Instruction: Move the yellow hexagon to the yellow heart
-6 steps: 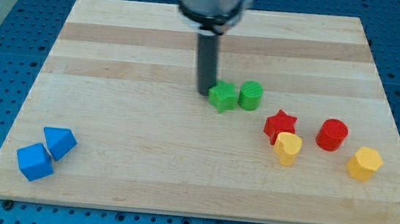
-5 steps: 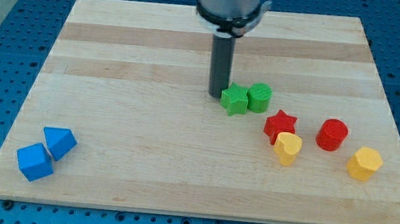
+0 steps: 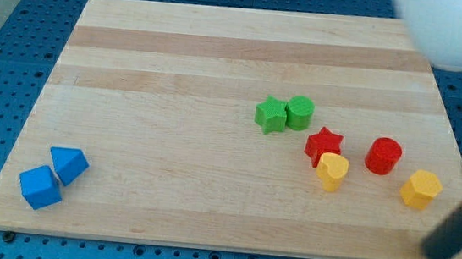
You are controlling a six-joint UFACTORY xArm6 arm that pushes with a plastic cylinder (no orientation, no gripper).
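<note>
The yellow hexagon (image 3: 421, 189) sits near the board's right edge. The yellow heart (image 3: 332, 171) lies to its left, touching the red star (image 3: 323, 144). A red cylinder (image 3: 383, 155) stands between them, a little higher in the view. My rod shows blurred at the view's lower right, with my tip (image 3: 438, 255) below and to the right of the yellow hexagon, apart from it.
A green star (image 3: 271, 115) and a green cylinder (image 3: 299, 112) touch each other near the board's middle. Two blue blocks (image 3: 54, 177) lie at the lower left. The arm's white body (image 3: 444, 31) blurs the upper right corner. The wooden board (image 3: 177, 73) rests on a blue pegboard table.
The rod has left the green star's left side and swung to the view's lower right, beside the yellow hexagon. The green star and cylinder stay where they were pushed.
</note>
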